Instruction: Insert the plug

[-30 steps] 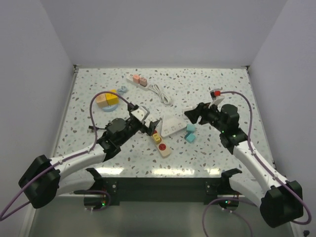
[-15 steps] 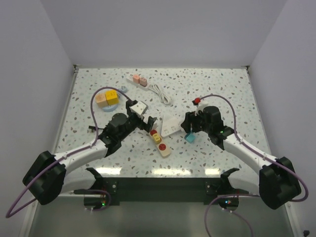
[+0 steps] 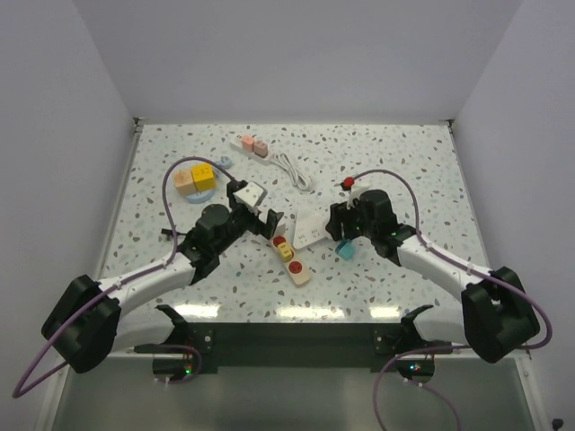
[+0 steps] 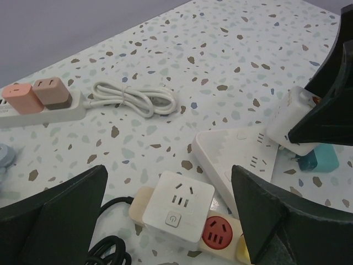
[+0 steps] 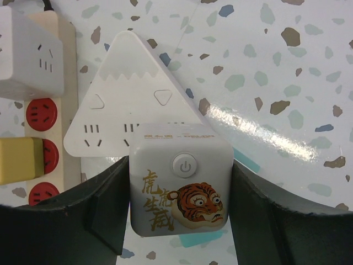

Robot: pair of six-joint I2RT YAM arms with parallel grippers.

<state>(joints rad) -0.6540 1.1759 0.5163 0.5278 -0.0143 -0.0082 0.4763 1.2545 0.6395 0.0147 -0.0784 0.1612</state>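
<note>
My right gripper [image 3: 336, 221] is shut on a white cube plug with a tiger picture [image 5: 179, 185], one finger on each side. It holds the cube just over the near edge of the white triangular power strip [image 5: 121, 105], which also shows in the top view [image 3: 310, 230]. The cube shows in the left wrist view [image 4: 295, 118] too. My left gripper [image 3: 269, 224] is open and empty, its fingers [image 4: 52, 218] well above a white cube adapter [image 4: 177, 212] plugged into the beige strip with red sockets [image 3: 293, 259].
A yellow plug [image 5: 19, 160] sits in the beige strip. A teal block [image 3: 346, 250] lies under the right gripper. A white strip with two pink plugs [image 3: 252, 146] and its coiled cable [image 3: 295, 171] lie at the back. Yellow and orange blocks [image 3: 196, 180] stand back left.
My right gripper has moved down with the tiger cube, over the triangular strip. The left gripper has shifted slightly back.
</note>
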